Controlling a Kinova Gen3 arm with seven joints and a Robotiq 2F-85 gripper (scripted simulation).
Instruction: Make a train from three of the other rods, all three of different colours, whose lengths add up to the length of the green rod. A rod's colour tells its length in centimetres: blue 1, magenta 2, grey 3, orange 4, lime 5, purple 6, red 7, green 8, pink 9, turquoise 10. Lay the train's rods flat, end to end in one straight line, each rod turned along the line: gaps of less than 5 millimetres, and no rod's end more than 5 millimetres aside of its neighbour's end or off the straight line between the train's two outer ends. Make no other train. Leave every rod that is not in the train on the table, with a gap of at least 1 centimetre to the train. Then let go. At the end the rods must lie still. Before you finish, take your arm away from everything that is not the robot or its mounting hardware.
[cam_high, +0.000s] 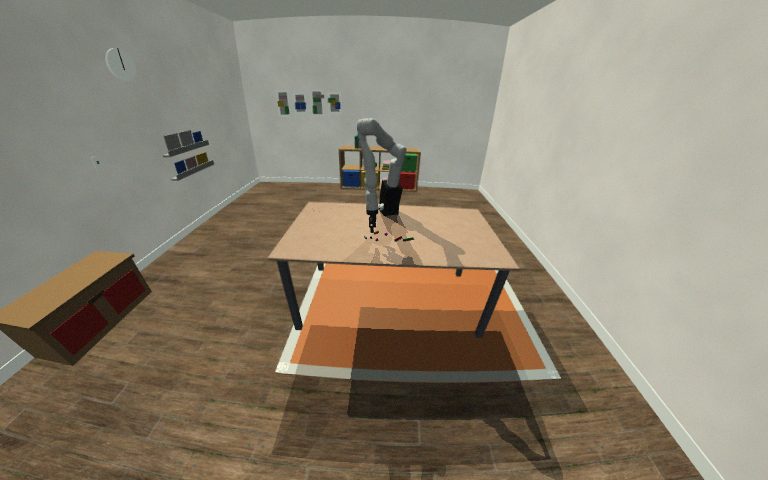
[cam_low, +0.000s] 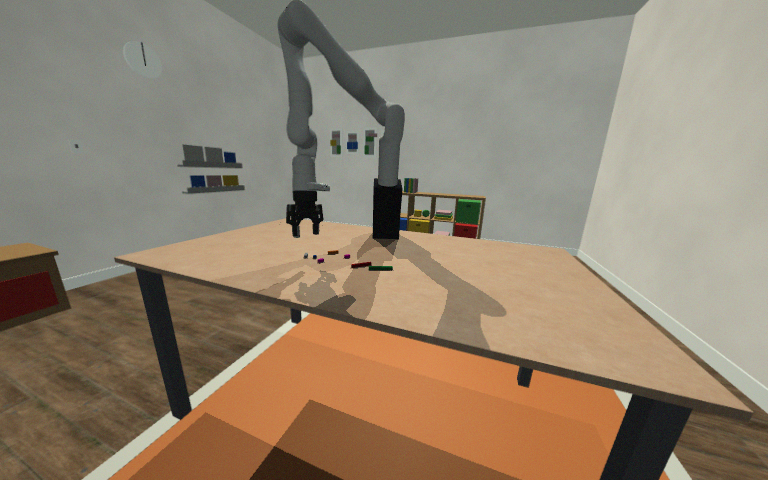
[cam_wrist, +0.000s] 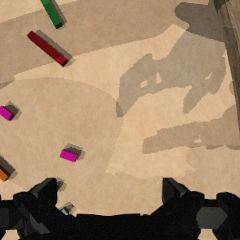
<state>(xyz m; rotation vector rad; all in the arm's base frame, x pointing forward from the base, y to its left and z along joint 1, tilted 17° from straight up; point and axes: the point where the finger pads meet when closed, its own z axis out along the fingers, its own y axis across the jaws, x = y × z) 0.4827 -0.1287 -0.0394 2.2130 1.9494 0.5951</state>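
The rods look like small, stiff, light sticks; we judge a pinch across the middle suits them. A magenta rod (cam_wrist: 69, 155) lies just ahead of our wide-open, empty gripper (cam_wrist: 107, 202); red rod (cam_wrist: 47, 48) and green rod (cam_wrist: 53, 13) lie farther ahead.
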